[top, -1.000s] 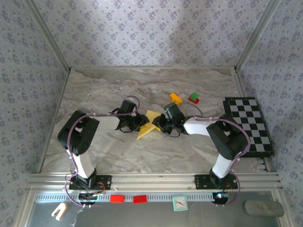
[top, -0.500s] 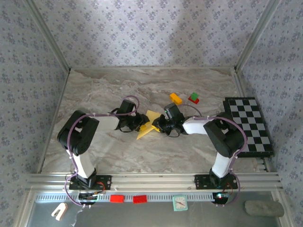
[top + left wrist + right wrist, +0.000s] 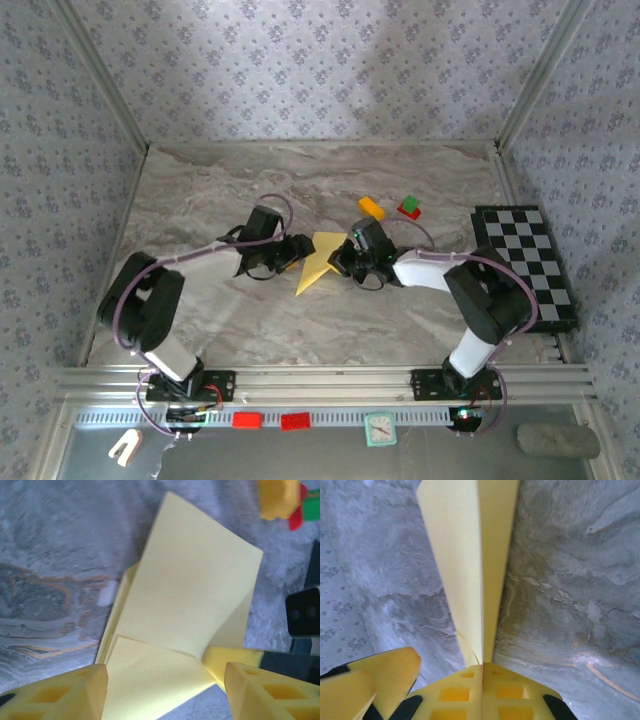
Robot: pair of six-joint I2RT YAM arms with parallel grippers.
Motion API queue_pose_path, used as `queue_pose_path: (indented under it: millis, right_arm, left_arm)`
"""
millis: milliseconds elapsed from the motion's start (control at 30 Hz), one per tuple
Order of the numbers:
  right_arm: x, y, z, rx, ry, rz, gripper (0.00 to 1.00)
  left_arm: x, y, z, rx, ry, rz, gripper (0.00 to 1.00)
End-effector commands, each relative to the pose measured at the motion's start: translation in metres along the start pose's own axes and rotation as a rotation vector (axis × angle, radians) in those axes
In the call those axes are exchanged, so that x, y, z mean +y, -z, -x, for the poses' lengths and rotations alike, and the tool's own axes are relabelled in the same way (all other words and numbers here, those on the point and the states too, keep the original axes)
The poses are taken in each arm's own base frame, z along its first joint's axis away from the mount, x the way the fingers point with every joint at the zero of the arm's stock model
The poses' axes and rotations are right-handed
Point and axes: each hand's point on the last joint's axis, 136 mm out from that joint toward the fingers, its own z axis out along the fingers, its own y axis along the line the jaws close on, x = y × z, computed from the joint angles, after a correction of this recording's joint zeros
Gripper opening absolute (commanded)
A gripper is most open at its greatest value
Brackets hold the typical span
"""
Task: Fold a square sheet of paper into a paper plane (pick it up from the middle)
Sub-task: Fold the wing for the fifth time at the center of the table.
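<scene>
A grey marbled tabletop (image 3: pixel 200 190) is enclosed by walls of floral wallpaper (image 3: pixel 320 70) set in aluminium posts. Toward the upper middle of the top view an orange-yellow block (image 3: pixel 372 208) and a red-and-green block (image 3: pixel 409 208) are seen, and a black-and-white checkered board (image 3: pixel 525 265) lies at the right edge.

At the centre, the paper plane (image 3: pixel 322 260) is flanked by the left gripper (image 3: pixel 292 252) and the right gripper (image 3: pixel 340 262). In the left wrist view the left gripper (image 3: pixel 165 680) is spread wide, with the paper plane (image 3: pixel 190 595) lying loose between its fingers. In the right wrist view the right gripper (image 3: pixel 482 672) is clenched on the creased edge of the paper plane (image 3: pixel 470 555).

Compared with a second ago, the left arm's elbow is swung lower left, the left gripper is released, the right gripper is closed, and the paper is shifted slightly right.
</scene>
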Motion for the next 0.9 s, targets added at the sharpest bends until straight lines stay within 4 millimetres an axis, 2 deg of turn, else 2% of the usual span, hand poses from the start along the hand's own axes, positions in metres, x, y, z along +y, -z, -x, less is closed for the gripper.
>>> queue_pose_path:
  millis: [0,200,433,600,767,867]
  right_arm:
    - [-0.009,0.016,0.011,-0.078,0.008,-0.054,0.00]
    - [-0.012,0.028,0.017,-0.109,-0.041,-0.068,0.00]
    - [-0.012,0.032,0.020,-0.109,-0.103,-0.070,0.00]
    - [-0.010,0.033,0.021,-0.095,-0.155,-0.070,0.00]
    - [-0.008,0.034,0.023,-0.088,-0.204,-0.066,0.00]
    - [-0.009,0.035,0.024,-0.087,-0.220,-0.073,0.00]
  left_arm:
    - [0.004,0.012,-0.007,-0.057,-0.239,0.066,0.71]
    - [-0.007,0.017,-0.017,-0.155,-0.503,0.028,0.82]
    - [-0.018,0.011,-0.034,-0.221,-0.858,0.088,0.83]
    - [-0.024,-0.003,-0.039,-0.227,-1.003,0.125,0.78]
    - [-0.036,-0.019,-0.054,-0.250,-1.157,0.067,0.70]
    - [-0.038,-0.027,-0.055,-0.252,-1.192,0.058,0.65]
